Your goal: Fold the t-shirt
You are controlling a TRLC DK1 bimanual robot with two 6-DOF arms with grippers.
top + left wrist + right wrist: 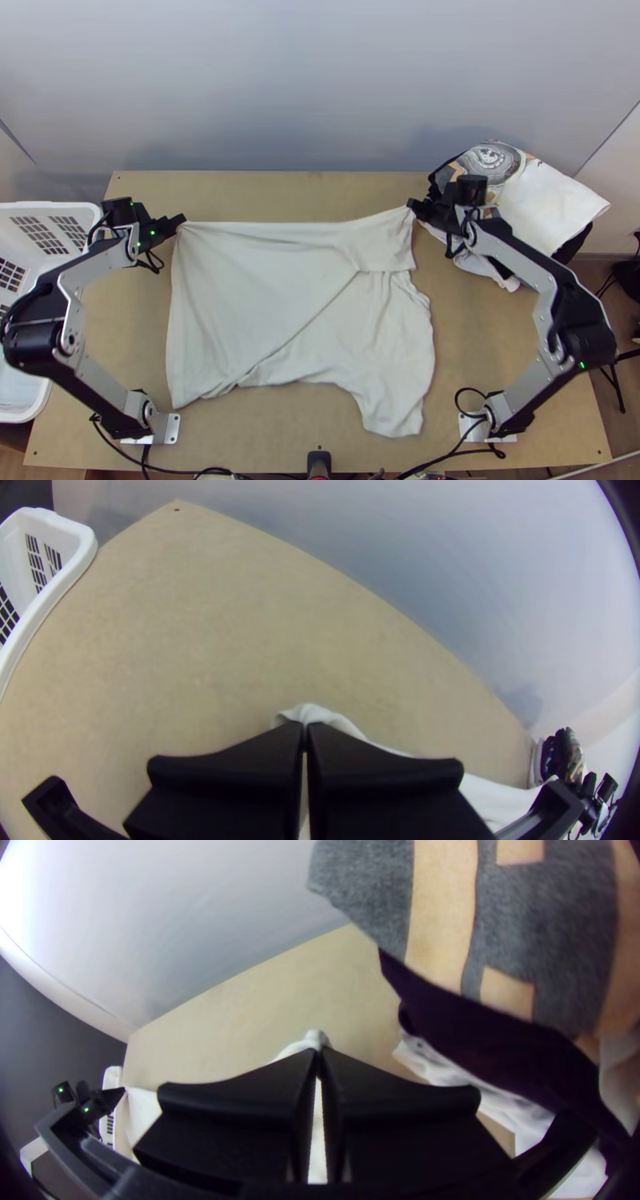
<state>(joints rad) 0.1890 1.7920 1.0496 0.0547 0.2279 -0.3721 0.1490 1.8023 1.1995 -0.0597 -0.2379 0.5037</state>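
At the table point(280, 192), a white basket point(94, 214) stands near the t-shirt point(240, 280).

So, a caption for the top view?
Left gripper and right gripper pinch a pale T-shirt by its far corners.

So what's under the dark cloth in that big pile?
Some white cloth pokes out from under the dark cloth. Whatever else is down there is covered up, so I can't tell.

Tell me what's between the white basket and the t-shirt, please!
In the top view, part of the left arm and the left gripper, which holds a corner of the t-shirt, are there, with wooden table below.
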